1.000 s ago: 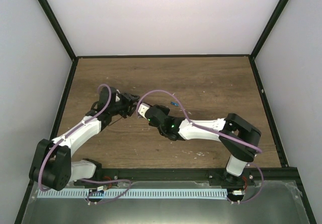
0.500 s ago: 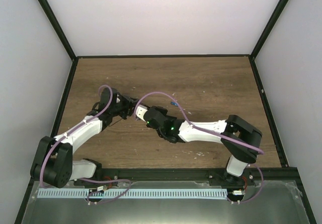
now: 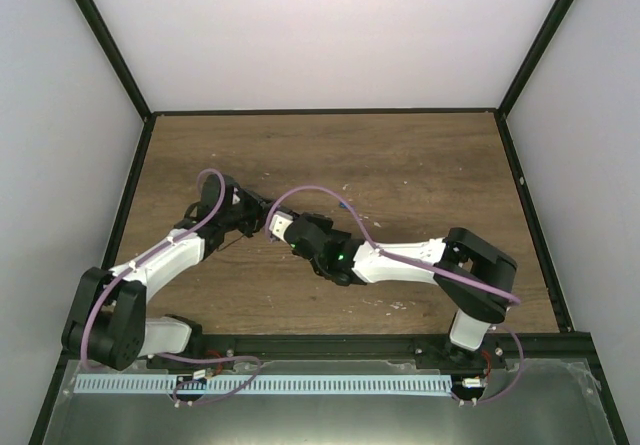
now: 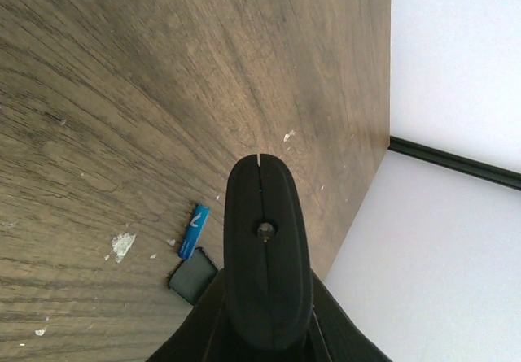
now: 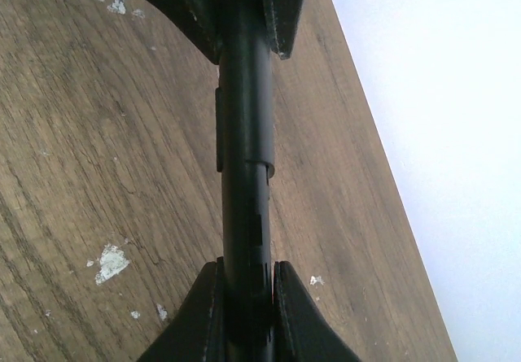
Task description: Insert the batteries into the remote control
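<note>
Remote control [image 5: 247,175], long axis roughly left-right

Your top camera sits above and behind the arm bases, looking down from afar over the whole bench [image 3: 420,165]. Each wrist camera rides close, sighting along its own end effector low over the wood. The left end effector [image 4: 267,321] view faces the far wall. The right end effector [image 5: 248,297] view faces along the remote control [image 5: 246,134] toward the other arm. All three share that remote.

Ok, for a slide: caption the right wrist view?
Remote held edge-on between right fingers below and left fingers above, over table.
</note>
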Controlling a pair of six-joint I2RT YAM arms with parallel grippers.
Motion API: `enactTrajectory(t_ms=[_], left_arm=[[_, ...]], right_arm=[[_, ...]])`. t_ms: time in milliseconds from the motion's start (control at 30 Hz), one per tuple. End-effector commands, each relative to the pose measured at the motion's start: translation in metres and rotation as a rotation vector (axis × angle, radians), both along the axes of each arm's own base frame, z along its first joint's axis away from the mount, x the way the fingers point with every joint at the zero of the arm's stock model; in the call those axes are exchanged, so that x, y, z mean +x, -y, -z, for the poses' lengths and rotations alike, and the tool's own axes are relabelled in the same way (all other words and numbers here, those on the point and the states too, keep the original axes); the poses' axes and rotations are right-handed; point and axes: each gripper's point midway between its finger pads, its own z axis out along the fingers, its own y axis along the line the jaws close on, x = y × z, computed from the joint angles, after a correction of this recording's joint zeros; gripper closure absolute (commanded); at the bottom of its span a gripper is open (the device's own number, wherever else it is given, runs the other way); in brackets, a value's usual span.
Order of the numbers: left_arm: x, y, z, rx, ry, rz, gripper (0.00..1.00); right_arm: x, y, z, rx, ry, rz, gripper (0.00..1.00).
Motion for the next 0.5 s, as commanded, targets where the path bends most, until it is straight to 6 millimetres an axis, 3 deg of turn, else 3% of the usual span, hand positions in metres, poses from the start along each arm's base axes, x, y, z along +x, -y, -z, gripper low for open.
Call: enactTrajectory(t_ms=[0,167,467], left_arm=[[0.003,0.003,-0.004,-0.008,0.019,0.007,0.87],[0.004,0.004,-0.004,-0.007,0.025,0.014,0.90],[0.009,0.008,-0.017,0.003,0.140,0.065,0.96]], right_arm=[[0.003,0.001,-0.010,0.026,0.039,0.027,0.99],[0.004,0.002,-0.018,0.049,0.059,0.039,0.92],[-0.003,0.002,-0.051,0.199,0.045,0.009,0.51]])
